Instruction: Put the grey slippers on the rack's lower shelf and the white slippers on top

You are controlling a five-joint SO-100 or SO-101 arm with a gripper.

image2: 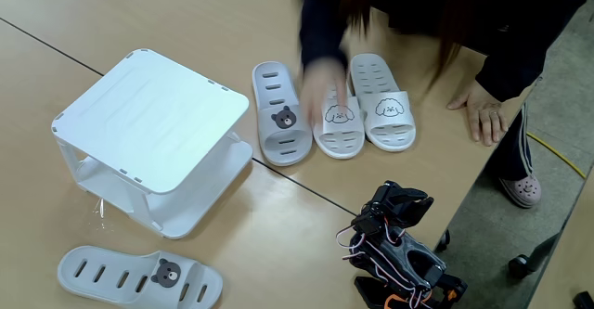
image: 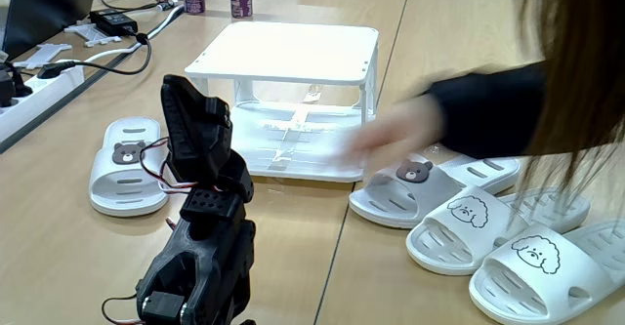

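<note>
The tool (image: 186,96) sits folded back on the arm near the table's (image: 293,266) edge, and whether its fingers are apart or together I cannot tell. The rack (image2: 148,114) stands empty: one grey slipper (image: 125,164) lies alone beside it, nearest the arm, its long axis pointing away from the arm in that fixed view. The other grey slipper (image2: 281,114) and both white slippers (image2: 367,109) lie side by side past the rack, under a person's hand (image2: 320,82).
</note>
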